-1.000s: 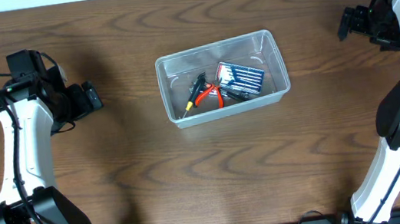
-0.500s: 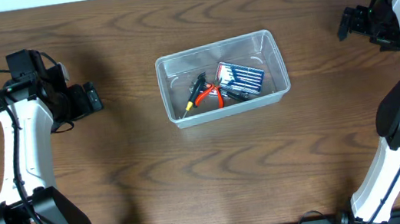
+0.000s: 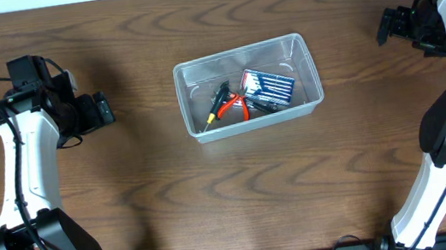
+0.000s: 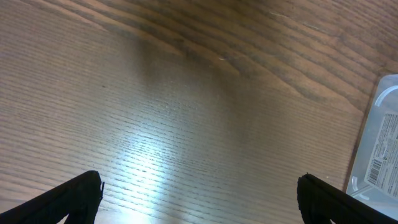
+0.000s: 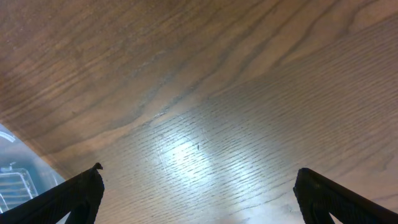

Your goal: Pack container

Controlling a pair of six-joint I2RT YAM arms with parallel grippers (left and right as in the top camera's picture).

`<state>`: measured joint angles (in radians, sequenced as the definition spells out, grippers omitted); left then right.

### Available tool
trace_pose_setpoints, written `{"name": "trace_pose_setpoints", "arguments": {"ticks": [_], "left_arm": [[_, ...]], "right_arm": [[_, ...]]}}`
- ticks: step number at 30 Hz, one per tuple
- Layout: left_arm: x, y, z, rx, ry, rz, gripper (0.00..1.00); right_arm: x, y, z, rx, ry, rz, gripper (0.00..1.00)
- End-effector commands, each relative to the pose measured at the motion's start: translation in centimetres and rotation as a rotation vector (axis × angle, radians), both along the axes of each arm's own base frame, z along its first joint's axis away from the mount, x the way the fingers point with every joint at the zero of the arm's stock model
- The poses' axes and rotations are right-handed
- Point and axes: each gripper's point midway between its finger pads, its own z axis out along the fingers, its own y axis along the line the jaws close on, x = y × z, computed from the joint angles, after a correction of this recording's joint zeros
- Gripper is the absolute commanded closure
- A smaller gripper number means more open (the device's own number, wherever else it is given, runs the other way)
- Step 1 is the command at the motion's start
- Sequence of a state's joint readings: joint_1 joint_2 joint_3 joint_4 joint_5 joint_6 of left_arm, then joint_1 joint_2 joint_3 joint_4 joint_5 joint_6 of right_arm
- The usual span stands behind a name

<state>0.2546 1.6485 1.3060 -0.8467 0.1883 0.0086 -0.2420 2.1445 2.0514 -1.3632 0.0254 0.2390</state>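
Where the container sits: table middle, pliers inside
Left gripper: jaws apart, empty
Right gripper: jaws apart, empty

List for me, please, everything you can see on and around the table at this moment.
container: one, clear plastic, centre of the table
pliers: one, red handles, inside the container, near its middle
black and yellow tool: one, inside the container, left of the pliers
packet: one, blue with pale stripes, inside the container, right part
table: one, brown wood grain, under everything
left gripper: one, black, open and empty, left of the container, apart from it
right gripper: one, black, open and empty, far right
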Motion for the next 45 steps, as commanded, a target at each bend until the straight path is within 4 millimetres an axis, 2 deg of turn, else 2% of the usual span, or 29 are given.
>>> {"name": "trace_pose_setpoints", "arguments": {"ticks": [1,3,7,14,16,20,25,29,34,37,40,45], "left_arm": [[0.0,0.0,-0.1,-0.005,0.0,-0.014,0.02],[0.0,0.0,-0.1,-0.005,0.0,-0.014,0.02],[0.0,0.0,-0.1,-0.005,0.0,-0.014,0.02],[0.0,0.0,-0.1,-0.005,0.0,-0.014,0.02],[0.0,0.0,-0.1,-0.005,0.0,-0.014,0.02],[0.0,0.0,-0.1,-0.005,0.0,-0.014,0.02],[0.0,0.0,-0.1,-0.005,0.0,-0.014,0.02],[0.0,0.0,-0.1,-0.005,0.0,-0.014,0.02],[0.0,0.0,-0.1,-0.005,0.0,-0.014,0.02],[0.0,0.0,-0.1,-0.005,0.0,-0.014,0.02],[0.0,0.0,-0.1,-0.005,0.0,-0.014,0.02],[0.0,0.0,-0.1,-0.005,0.0,-0.014,0.02]], "right_arm": [[0.1,0.0,0.0,0.002,-0.002,-0.017,0.01],[0.1,0.0,0.0,0.002,-0.002,-0.017,0.01],[1.4,0.4,0.1,0.034,-0.061,-0.06,0.01],[1.4,3.5,0.5,0.208,-0.074,0.005,0.01],[1.1,4.5,0.7,0.257,-0.069,0.033,0.01],[-0.4,4.8,1.7,0.261,-0.042,0.064,0.01],[-2.4,5.2,5.8,0.236,-0.088,0.105,0.01],[-4.2,5.8,11.1,0.202,-0.203,0.125,0.01],[-8.5,7.5,17.9,0.155,-0.354,0.172,0.01],[-11.5,8.5,20.9,0.131,-0.422,0.206,0.01],[-14.5,9.4,22.8,0.12,-0.464,0.219,0.01],[-18.7,10.7,24.8,0.128,-0.522,0.234,0.01]]}}
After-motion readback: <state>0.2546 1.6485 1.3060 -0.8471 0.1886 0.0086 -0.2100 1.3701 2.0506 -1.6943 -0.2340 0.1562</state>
